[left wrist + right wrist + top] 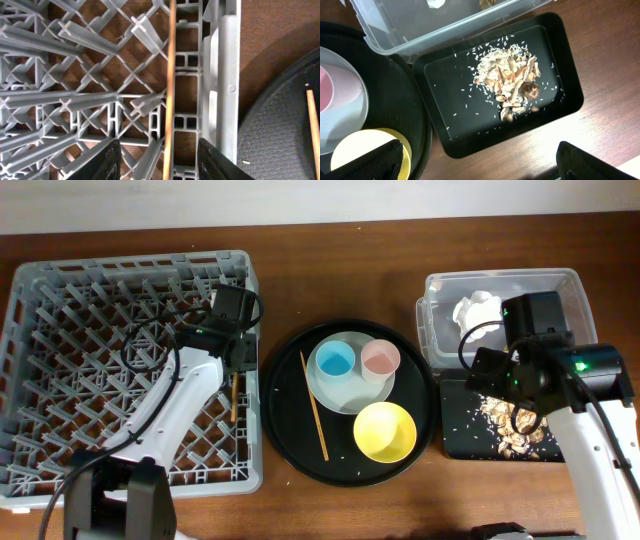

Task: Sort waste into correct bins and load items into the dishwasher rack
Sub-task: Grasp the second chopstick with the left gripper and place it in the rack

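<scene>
The grey dishwasher rack (60,310) fills the left side. My left gripper (238,365) hangs over its right edge, open, with a wooden chopstick (170,75) lying in the rack between the fingers (160,152), untouched. The second chopstick (315,420) lies on the round black tray. The pale plate (345,395) holds the blue cup (334,360) and pink cup (381,358); the yellow bowl (385,430) sits beside it. My right gripper (480,160) is open and empty over the black rectangular tray (445,135) with food scraps (512,82). The white tissue (476,308) lies in the clear tub (440,285).
The round black tray (285,445) sits between the rack and the bins. Loose rice grains are scattered in the rectangular tray. The right arm covers part of the tub, and the wrapper is not clearly visible. Bare wooden table (350,505) runs along the front.
</scene>
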